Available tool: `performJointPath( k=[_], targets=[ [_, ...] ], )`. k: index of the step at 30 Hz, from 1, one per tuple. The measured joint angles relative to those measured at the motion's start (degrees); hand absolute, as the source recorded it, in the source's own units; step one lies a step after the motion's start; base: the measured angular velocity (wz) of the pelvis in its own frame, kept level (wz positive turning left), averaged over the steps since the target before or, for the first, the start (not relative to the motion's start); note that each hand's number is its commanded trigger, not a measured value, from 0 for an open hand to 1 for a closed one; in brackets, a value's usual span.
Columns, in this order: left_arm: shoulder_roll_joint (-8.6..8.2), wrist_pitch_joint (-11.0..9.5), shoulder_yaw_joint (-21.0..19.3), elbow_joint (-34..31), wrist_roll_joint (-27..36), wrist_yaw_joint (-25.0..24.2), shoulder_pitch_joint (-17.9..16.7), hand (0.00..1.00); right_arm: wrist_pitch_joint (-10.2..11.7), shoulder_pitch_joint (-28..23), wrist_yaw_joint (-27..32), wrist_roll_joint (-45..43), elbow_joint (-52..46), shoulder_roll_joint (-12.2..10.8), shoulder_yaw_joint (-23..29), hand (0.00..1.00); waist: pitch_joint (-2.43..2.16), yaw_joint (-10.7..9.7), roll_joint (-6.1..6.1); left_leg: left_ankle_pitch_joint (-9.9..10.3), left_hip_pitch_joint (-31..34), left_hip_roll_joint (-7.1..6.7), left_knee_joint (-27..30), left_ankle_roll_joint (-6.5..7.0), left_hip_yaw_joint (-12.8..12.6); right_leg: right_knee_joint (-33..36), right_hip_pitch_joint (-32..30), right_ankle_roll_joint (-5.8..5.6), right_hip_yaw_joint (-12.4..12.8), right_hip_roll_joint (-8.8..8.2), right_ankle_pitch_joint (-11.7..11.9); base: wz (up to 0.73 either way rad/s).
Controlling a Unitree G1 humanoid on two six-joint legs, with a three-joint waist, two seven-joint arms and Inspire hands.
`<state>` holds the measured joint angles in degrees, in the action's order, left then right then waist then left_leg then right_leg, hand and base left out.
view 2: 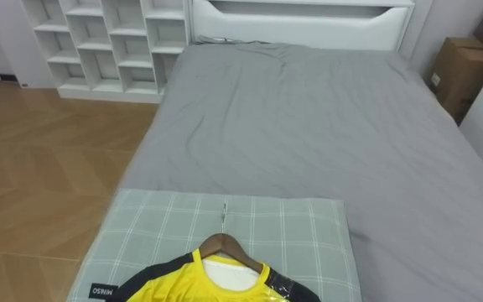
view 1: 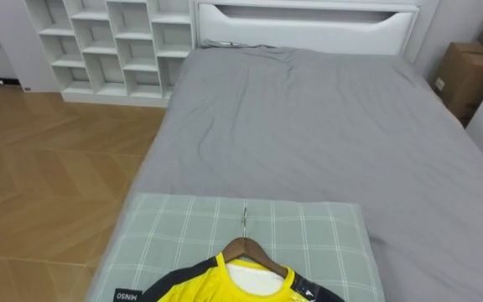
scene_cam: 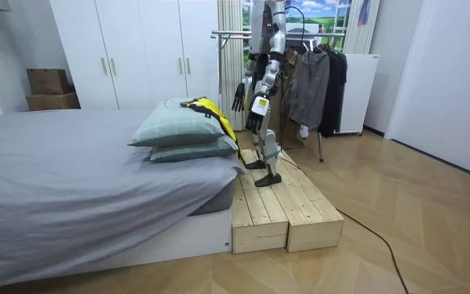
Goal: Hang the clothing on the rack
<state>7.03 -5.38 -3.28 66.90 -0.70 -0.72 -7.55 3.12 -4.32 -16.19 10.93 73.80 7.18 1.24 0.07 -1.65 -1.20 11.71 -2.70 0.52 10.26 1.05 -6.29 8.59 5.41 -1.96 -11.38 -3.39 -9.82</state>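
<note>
A yellow and black shirt [view 1: 216, 289] lies on a wooden hanger [view 1: 254, 250] whose metal hook [view 1: 244, 220] points toward the headboard. It rests on a green checked pillow [view 1: 317, 239] at the foot of the grey bed [view 1: 309, 126]. In the room view the shirt [scene_cam: 212, 110] tops two stacked pillows [scene_cam: 178, 129]. I stand on a wooden platform [scene_cam: 280, 208] facing them. My left hand [scene_cam: 254, 122] and right hand [scene_cam: 239, 96] hang at my sides with relaxed fingers, holding nothing. A clothes rack [scene_cam: 235, 34] with dark garments [scene_cam: 317, 82] stands behind me.
White cubby shelves [view 1: 111, 46] stand on the wooden floor to the left of the bed. A cardboard box [view 1: 468, 75] sits to its right. The white headboard [view 1: 309, 25] closes the far end. White wardrobes [scene_cam: 137, 53] line the wall.
</note>
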Motion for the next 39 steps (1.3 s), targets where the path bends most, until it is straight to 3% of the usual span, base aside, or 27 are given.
performJointPath(
  k=[17,21,30,39],
  targets=[
    [-0.03,0.5,-0.06,0.07,-0.06,0.14,0.01,0.0,-0.18,-0.02,0.6,0.01,0.02,0.02,0.19,0.0,0.03,-0.01,0.44,0.0,-0.12,0.0,0.01,0.0,0.11,-0.01,0.16,0.0,0.2,0.0,0.0,0.0],
    [-0.03,1.76,-2.08,0.06,-1.53,0.81,-0.01,0.0,-0.81,-0.16,0.69,-0.05,0.02,0.01,1.41,0.0,0.15,-0.04,0.77,0.01,-0.93,-0.01,-0.26,-0.01,0.17,-0.08,0.92,0.0,0.08,0.01,0.0,0.0],
    [0.23,4.54,-5.53,-0.12,-6.76,7.51,-2.4,0.0,-1.76,-0.2,1.12,-0.37,-0.23,0.01,2.31,0.0,0.17,-0.1,0.62,0.0,-0.91,-0.02,-0.1,-0.01,0.23,-0.2,1.05,0.0,0.03,-0.01,0.0,0.0],
    [0.49,4.01,-5.49,-1.23,-6.78,16.4,-2.21,0.0,-1.69,0.54,3.63,0.9,0.41,0.07,1.02,0.0,0.15,0.03,0.42,0.0,-0.58,-0.16,0.09,0.0,0.28,-0.93,1.03,0.13,-0.07,-0.04,0.08,0.0]
  ],
)
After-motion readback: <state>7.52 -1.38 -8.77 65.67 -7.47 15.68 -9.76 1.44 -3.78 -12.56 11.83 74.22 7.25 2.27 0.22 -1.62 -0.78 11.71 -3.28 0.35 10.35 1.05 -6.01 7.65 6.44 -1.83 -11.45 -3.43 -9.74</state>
